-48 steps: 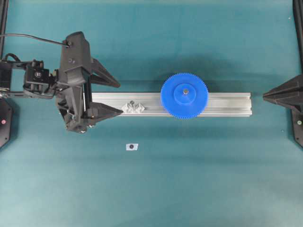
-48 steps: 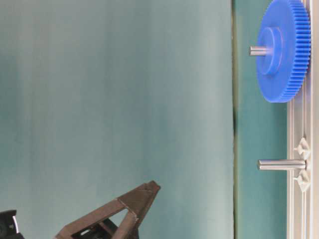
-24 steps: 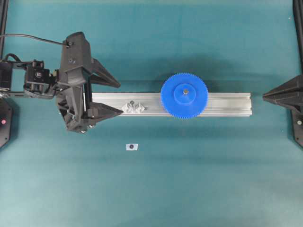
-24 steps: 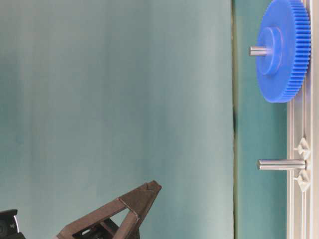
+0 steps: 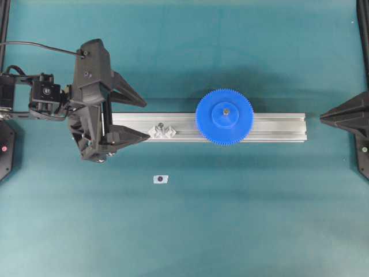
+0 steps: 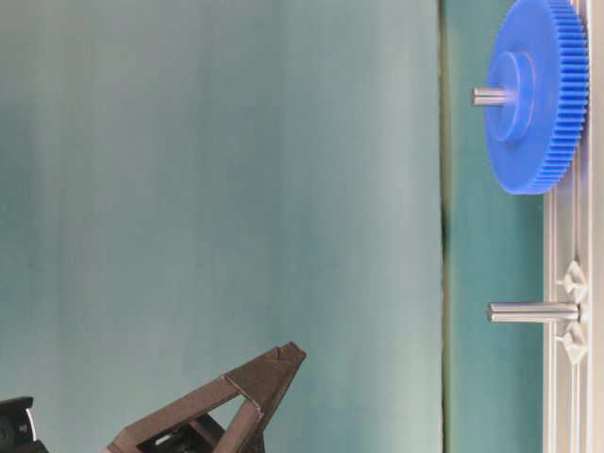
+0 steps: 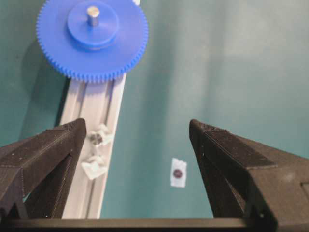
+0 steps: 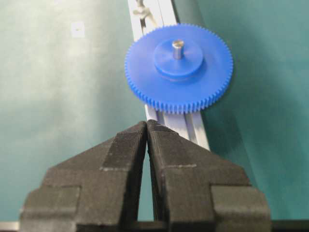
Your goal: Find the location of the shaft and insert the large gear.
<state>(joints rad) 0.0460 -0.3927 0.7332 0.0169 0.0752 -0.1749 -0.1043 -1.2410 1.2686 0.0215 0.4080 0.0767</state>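
Nothing had moved since the earlier frames: both arms, gear and rail sat as before.

Left end effector (image 5: 128,117) hung over the left end of the rail (image 5: 277,128), fingers (image 7: 53,150) spread wide apart w/ nothing between them; one fingertip lay over the rail end, the other off its far side. Just beyond those tips stood a bare shaft (image 5: 162,124), a thin grey pin upright btwn two clear diamond mounts (image 7: 94,166). In the table-level view this pin (image 6: 533,311) stuck out from the rail w/ no gear on it.

Off the rail, on the bench (image 5: 242,219), lay a small white tag (image 5: 160,179) w/ a dark dot, well apart from the pin.

Further along, the gear (image 5: 224,116) sat flat on the rail, wider than it, hub up, w/ the second shaft (image 8: 177,47) poking through its centre hole.

Right end effector (image 8: 146,126) was beyond the rail's right end, apart from it, fingers pressed together on nothing, tips pointing at the gear.
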